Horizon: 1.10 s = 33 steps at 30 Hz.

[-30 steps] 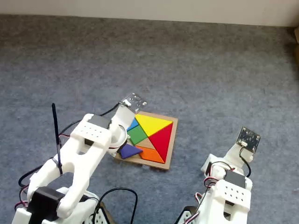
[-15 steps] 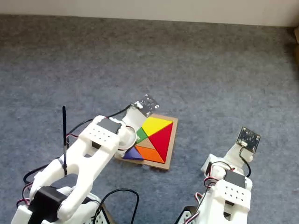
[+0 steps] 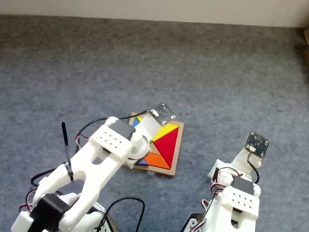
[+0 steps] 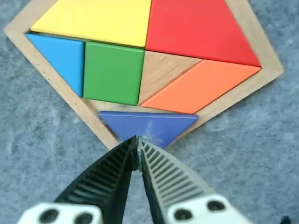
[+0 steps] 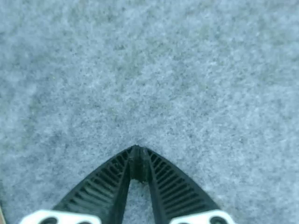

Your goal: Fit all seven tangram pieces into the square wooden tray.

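While the square wooden tray (image 4: 264, 58) lies on the grey surface (image 3: 217, 67) with a plain wooden triangle inside, the dark blue triangle (image 4: 149, 125) is seen across its near-left corner rim, met by the clenched left claw (image 4: 136, 145); the right claw (image 5: 137, 161) is clenched over bare surface, well right

Grey surface (image 3: 217, 63), covered all over in short, felt-like pile, mottled lighter and darker. Ends at a pale wall strip (image 3: 193, 9) along the far side. Directly on it, near the middle and a little toward the near side: a square wooden tray (image 3: 179, 140), flat on the pile, turned slightly. Across the tray's near rim, a dark blue triangle (image 4: 148, 123), its point jutting out above the grey pile; unclear whether touching it. By the near edge, a loop of black cable (image 3: 126, 196).
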Each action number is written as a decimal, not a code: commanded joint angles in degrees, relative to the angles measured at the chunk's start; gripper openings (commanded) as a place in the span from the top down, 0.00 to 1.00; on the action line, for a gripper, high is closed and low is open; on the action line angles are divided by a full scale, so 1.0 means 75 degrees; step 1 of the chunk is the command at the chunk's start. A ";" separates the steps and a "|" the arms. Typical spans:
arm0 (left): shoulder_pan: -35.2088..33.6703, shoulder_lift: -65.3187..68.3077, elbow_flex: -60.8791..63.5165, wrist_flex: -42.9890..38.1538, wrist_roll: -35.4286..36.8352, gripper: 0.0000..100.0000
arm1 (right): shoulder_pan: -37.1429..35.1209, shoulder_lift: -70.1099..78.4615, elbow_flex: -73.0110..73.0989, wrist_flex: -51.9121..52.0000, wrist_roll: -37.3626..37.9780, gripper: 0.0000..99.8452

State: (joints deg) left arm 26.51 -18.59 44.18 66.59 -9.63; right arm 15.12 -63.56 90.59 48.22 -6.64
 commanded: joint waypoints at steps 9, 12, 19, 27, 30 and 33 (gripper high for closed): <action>0.0475 -0.0182 0.1248 -0.1571 0.0867 0.99 | 0.0205 0.0018 0.0029 -0.0018 0.0094 0.99; 0.0135 -0.0182 0.1248 -0.1582 0.0867 0.99 | 0.0205 0.0018 0.0029 -0.0018 0.0094 0.99; 0.0053 -0.0182 0.1272 -0.1594 0.0867 0.99 | 0.0205 0.0018 0.0029 -0.0018 0.0094 0.99; 0.0029 -0.0182 0.1284 -0.1606 0.0856 0.99 | 0.0205 0.0018 0.0029 -0.0018 0.0094 0.99; 0.0018 -0.0182 0.1284 -0.1594 0.0856 0.99 | 0.0205 0.0018 0.0029 -0.0018 0.0094 0.99; 0.0018 -0.0193 0.1284 -0.1606 0.0856 0.99 | 0.0205 0.0018 0.0029 -0.0018 0.0094 0.99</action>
State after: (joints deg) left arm 27.56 -19.30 54.02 55.16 -3.56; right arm 15.12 -63.56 90.59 48.22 -6.64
